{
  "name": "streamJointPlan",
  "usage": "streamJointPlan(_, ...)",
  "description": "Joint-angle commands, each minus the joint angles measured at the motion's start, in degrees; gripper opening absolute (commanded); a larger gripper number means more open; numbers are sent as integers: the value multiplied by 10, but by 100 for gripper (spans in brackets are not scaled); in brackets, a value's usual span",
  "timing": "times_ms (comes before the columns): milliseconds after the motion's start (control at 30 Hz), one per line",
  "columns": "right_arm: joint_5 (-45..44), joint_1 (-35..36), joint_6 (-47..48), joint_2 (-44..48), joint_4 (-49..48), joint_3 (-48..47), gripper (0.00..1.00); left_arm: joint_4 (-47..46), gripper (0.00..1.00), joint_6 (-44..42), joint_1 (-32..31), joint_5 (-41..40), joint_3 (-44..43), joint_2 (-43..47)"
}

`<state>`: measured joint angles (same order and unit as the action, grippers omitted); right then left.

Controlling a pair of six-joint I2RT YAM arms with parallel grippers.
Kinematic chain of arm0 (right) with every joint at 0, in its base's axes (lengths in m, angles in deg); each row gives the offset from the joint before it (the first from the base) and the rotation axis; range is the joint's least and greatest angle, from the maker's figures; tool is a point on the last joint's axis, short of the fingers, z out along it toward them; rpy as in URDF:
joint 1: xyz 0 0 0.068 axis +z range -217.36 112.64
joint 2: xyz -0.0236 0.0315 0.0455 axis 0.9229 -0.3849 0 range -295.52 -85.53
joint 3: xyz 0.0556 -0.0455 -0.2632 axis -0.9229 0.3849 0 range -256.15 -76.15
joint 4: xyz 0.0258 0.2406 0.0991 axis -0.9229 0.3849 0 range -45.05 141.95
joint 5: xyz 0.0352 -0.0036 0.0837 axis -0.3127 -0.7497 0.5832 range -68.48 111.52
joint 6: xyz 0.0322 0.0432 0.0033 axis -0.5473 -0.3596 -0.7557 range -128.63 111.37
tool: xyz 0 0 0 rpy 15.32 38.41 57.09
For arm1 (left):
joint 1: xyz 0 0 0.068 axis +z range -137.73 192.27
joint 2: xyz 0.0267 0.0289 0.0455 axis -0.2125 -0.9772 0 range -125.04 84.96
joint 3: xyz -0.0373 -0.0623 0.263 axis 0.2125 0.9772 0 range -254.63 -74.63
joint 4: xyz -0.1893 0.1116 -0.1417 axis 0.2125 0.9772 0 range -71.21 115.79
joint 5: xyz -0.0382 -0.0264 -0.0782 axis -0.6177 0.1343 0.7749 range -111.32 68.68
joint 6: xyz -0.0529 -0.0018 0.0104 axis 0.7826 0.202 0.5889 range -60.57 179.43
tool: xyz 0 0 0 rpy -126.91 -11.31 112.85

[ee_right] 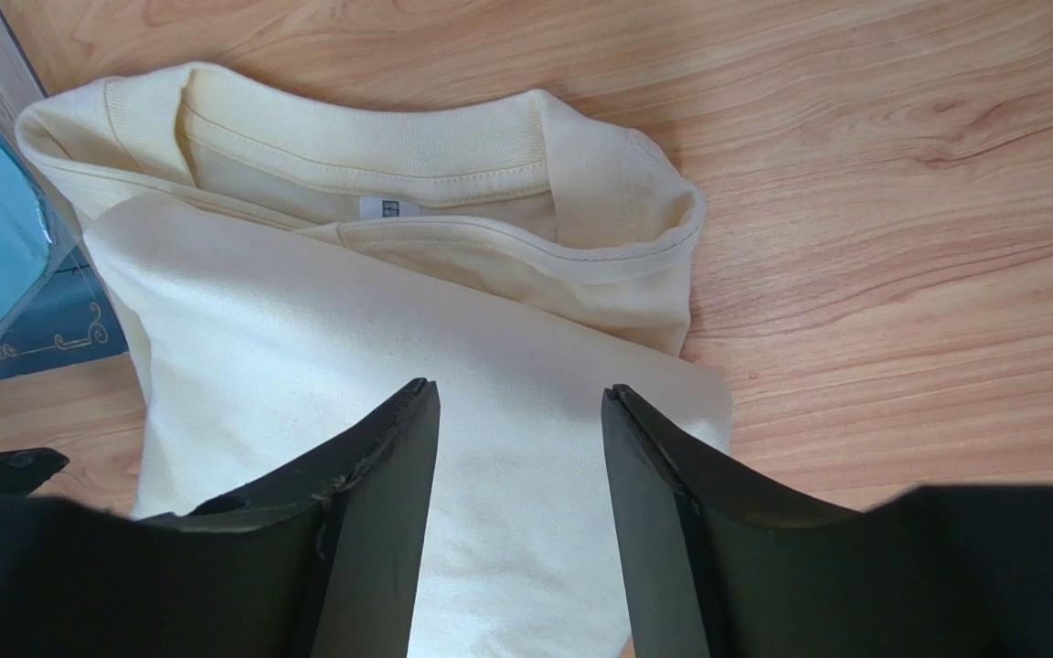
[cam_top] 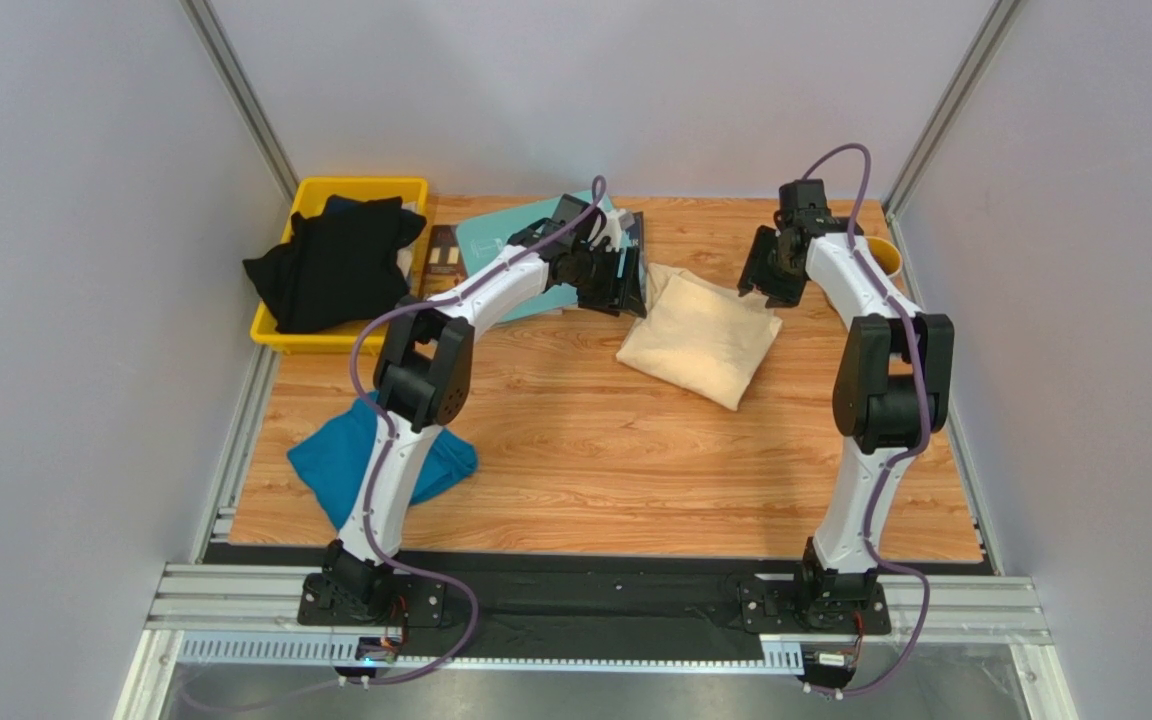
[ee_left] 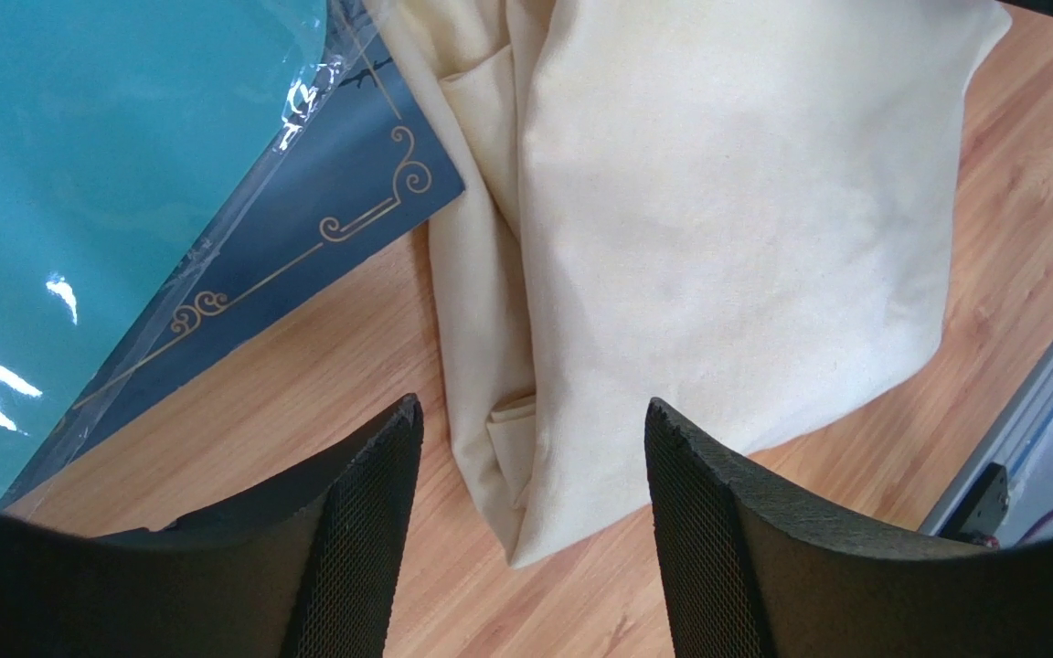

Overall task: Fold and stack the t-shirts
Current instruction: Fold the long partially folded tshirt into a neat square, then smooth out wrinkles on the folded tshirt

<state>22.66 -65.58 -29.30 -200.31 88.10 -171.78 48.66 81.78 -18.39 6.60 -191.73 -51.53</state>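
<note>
Black t-shirts (cam_top: pixel 334 263): heaped in yellow bin (cam_top: pixel 364 186). Teal-blue t-shirt (cam_top: pixel 330 458): crumpled, near edge. Left gripper (ee_left: pixel 532 407): jaws parted, empty. Cream t-shirt (cam_top: pixel 699 333): mid-table, folded askew (we judge this fold unfinished). Right gripper (ee_right: pixel 518 391): jaws parted, empty. Next, we reckon: straighten the cream shirt.

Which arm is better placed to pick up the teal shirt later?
Left, probably: the teal shirt lies beside the left arm's base, far from the right arm, and the left claw is open.
</note>
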Motion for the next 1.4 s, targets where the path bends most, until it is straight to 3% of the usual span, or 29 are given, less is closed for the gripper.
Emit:
streamJointPlan(0, 13, -1, 21, -20, 1, -7, 52, 5, 66, -13, -2, 23, -4, 39)
streamJointPlan(467, 62, -2, 28, -55, 16, -24, 50, 10, 65, -16, -6, 34, 12, 38)
streamJointPlan(500, 68, -1, 28, -55, 16, -25, 45, 10, 64, -16, -6, 35, 13, 37)
streamJointPlan(633, 70, -2, 26, -52, 13, -26, 0, 10, 64, -15, -7, 40, 18, 35)
streamJointPlan(1367, 89, 9, 35, -1, -11, -97, 0, 5, 63, -10, -7, 43, 14, 26)
